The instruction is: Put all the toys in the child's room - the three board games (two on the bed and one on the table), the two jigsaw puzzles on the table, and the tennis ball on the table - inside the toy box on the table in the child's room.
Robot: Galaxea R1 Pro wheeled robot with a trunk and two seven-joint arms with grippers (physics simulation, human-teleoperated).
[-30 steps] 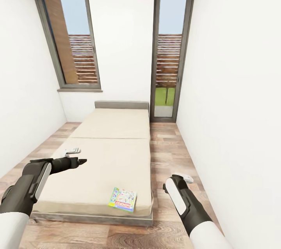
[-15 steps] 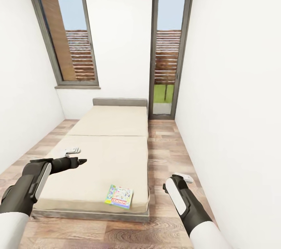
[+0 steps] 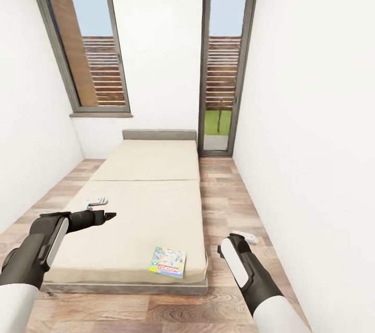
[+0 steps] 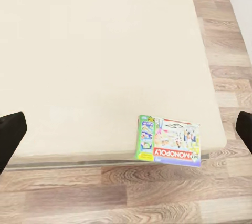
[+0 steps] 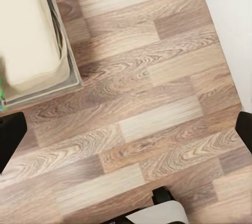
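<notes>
The Monopoly board game (image 3: 168, 262) lies flat at the bed's (image 3: 151, 202) foot corner, between both empty, wide-open pincers, left pincer (image 3: 98, 216) over the mattress, right pincer (image 3: 245, 238) slightly nearer.

Board game (image 3: 168, 262) on bed's (image 3: 146, 202) near right corner.
</notes>
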